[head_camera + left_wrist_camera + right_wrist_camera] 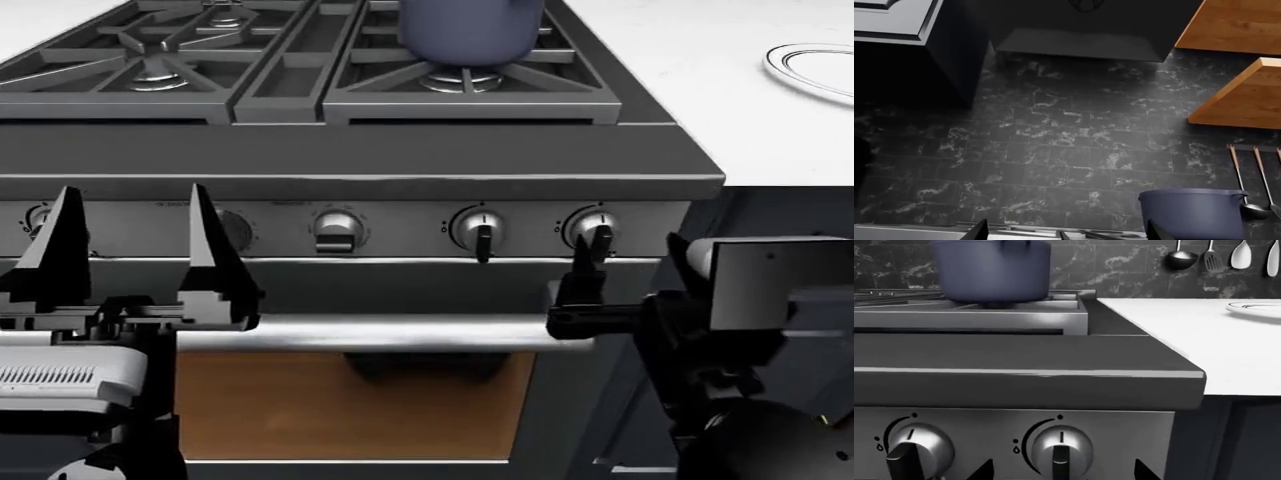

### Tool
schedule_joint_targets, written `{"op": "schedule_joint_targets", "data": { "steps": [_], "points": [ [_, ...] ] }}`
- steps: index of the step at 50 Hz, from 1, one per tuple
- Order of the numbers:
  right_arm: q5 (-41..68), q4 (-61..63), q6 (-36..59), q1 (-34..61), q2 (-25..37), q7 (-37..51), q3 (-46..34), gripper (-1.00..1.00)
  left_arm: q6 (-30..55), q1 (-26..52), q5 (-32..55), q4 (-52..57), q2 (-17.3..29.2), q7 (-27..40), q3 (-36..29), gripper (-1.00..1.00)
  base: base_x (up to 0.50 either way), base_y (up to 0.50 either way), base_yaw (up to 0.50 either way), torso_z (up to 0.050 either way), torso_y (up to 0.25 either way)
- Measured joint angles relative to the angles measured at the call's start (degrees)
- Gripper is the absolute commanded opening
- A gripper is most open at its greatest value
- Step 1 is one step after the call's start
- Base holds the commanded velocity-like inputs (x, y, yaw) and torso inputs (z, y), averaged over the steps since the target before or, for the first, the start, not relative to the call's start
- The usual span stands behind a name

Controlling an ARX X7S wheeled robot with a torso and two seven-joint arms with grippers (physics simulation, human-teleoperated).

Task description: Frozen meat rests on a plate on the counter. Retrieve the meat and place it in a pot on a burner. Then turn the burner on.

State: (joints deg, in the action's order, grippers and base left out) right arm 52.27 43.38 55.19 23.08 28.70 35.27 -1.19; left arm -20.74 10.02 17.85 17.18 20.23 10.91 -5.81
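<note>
— Where's your right gripper [583,262]?

— At the rightmost knob [589,227], fingers spread either side of it, nothing gripped. My left gripper [131,262] hangs open and empty.

— And the meat?

— I can't see it. The plate [809,70] lies well off on the counter [694,80]; the pot [470,28] sits on a burner [462,80]. I'd expect a thin, stiff, slick strip: pinch across its middle.

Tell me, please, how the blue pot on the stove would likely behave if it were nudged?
The pot looks deep and wide-based, so it probably would not tip easily. It sits on raised grate prongs, so it might catch rather than slide. Its weight cannot be judged.
</note>
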Motion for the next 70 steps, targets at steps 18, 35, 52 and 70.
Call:
{"op": "schedule_joint_targets", "data": {
  "steps": [18, 35, 52, 70],
  "points": [
    [-4.0, -3.4, -1.9, 0.5, 0.1, -1.9, -3.7, 1.0, -0.1, 0.2, 0.5, -0.4, 0.2, 0.2, -0.1, 1.0, 0.0, 0.0, 0.0, 0.0, 0.0],
    [-7.1, -7.4, -4.7, 0.6, -0.3, -3.8, -6.1, 1.0, -0.2, 0.3, 0.7, -1.0, 0.3, 0.2, -0.3, 1.0, 0.0, 0.0, 0.0, 0.0, 0.0],
    [-8.6, -10.2, -6.6, 0.9, -0.5, -5.4, -7.6, 1.0, -0.4, 0.6, 0.3, -1.8, 0.2, 0.4, -0.6, 1.0, 0.0, 0.0, 0.0, 0.0, 0.0],
    [-9.5, -11.9, -7.8, 1.2, -0.5, -6.2, -8.3, 1.0, -0.5, 0.8, -0.1, -2.2, 0.3, 0.7, -0.9, 1.0, 0.0, 0.0, 0.0, 0.0, 0.0]
  ]
}}
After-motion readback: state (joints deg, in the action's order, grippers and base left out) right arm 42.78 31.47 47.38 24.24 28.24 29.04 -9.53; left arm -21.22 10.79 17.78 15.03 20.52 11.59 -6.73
